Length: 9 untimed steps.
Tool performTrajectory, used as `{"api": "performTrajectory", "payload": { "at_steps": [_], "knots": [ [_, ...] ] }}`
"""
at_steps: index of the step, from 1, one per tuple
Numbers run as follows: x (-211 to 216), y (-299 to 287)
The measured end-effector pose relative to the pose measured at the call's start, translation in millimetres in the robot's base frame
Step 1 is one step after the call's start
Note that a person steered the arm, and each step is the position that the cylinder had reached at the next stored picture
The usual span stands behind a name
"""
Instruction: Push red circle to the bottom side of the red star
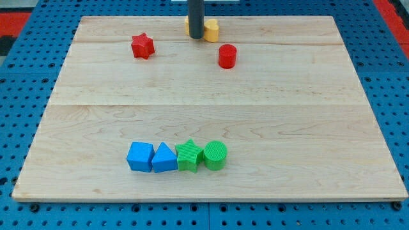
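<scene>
Seven or eight small coloured blocks are counted on one wooden board (211,89); the yellow ones are partly hidden, so their number is uncertain.

Two red blocks are seen: one red star (142,46) and one red circle (227,56).

Two blue blocks are seen: one blue cube-like block (140,156) and one blue triangle (164,158).

Two green blocks are seen: one green star (189,156) and one green circle (215,155).

One yellow heart (211,29) is clearly shown, and a second yellow piece (186,25) is glimpsed behind the rod; its shape cannot be made out.

One dark rod is counted, with one tip (195,37).
</scene>
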State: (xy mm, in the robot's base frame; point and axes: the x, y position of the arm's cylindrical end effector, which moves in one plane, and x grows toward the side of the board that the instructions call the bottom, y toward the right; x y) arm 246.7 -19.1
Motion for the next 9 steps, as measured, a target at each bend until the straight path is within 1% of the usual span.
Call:
{"api": "performTrajectory", "payload": {
  "at_steps": [1,2,3,4,5,7,8,9],
  "knots": [
    [5.8,-46.2],
    [11.1,22.2],
    [20.0,37.1],
    [34.2,93.5],
    [56.8,94.6],
    [67.4,-25.4],
    [84.9,46.8],
    [111.8,39.0]
  ]
}}
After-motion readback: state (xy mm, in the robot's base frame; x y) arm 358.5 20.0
